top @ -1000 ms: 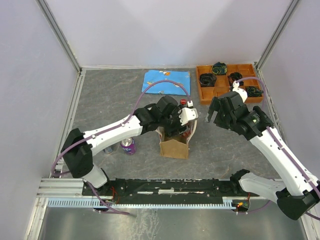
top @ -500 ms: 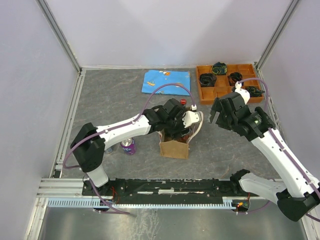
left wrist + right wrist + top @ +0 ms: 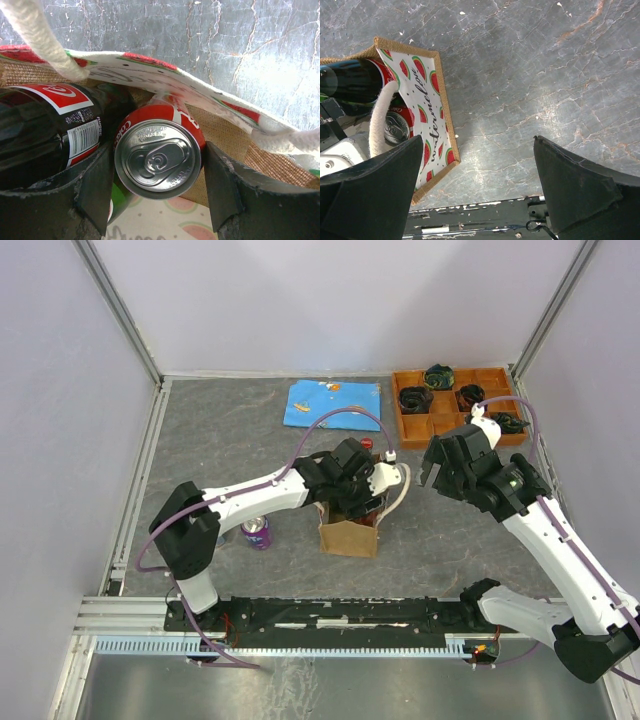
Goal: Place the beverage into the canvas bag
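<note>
The canvas bag (image 3: pixel 350 535) stands upright mid-table, tan with a watermelon print (image 3: pixel 427 100) and white rope handles (image 3: pixel 37 35). My left gripper (image 3: pixel 365 502) reaches down into its mouth. In the left wrist view the gripper (image 3: pixel 157 150) is shut on a red cola can (image 3: pixel 158 159), one finger on each side, with the can inside the bag. A dark cola bottle (image 3: pixel 45 135) with a red label stands in the bag beside the can. The can also shows in the right wrist view (image 3: pixel 397 127). My right gripper (image 3: pixel 428 465) hangs open and empty, right of the bag (image 3: pixel 480 195).
A purple can (image 3: pixel 256 532) stands left of the bag. A blue cloth (image 3: pixel 333 404) lies at the back. An orange compartment tray (image 3: pixel 400 435) with dark items sits back right. The black rail (image 3: pixel 330 612) runs along the near edge.
My left arm has pushed further down into the bag with the can, and the rope handle has swung out to the right. The right arm has barely moved.
</note>
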Motion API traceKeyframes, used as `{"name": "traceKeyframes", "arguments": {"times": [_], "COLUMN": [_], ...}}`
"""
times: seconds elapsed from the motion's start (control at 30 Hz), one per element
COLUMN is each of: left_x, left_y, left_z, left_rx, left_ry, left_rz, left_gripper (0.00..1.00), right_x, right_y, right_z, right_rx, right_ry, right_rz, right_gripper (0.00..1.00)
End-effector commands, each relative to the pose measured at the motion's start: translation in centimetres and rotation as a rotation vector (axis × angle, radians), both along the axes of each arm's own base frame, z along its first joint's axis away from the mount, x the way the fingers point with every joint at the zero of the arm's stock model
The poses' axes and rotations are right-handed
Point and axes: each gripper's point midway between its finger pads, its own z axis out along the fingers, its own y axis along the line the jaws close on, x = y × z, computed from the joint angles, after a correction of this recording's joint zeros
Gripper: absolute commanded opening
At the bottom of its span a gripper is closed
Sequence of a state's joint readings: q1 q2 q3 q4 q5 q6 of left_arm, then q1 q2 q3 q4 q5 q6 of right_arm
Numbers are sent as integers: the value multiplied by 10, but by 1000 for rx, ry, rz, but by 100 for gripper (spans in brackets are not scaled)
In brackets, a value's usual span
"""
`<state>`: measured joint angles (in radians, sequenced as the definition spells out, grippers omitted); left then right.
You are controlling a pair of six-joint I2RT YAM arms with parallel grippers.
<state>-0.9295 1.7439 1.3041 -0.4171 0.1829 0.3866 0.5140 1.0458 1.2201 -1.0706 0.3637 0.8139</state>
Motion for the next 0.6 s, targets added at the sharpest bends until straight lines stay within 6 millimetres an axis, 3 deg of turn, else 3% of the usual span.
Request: {"name": "traceKeyframes", "arguments": {"times": [0.0,0.33,0.57], "left_x": [20,10,9], "left_y": [-30,-33,-32], "left_z": [63,96,102], "left_rx": [-182,-242,-243], "left_ry": [-130,-202,-230], "left_rz": [26,21,24], "left_gripper": [61,62,62], "right_x": [3,6,6], "right_y": [-3,2,4], "right_z": [7,4,4], "right_rx": [-1,14,20], "right_ry": [-33,-26,-24], "right_rz": [-9,2,8], "right_gripper": [99,99,99]}}
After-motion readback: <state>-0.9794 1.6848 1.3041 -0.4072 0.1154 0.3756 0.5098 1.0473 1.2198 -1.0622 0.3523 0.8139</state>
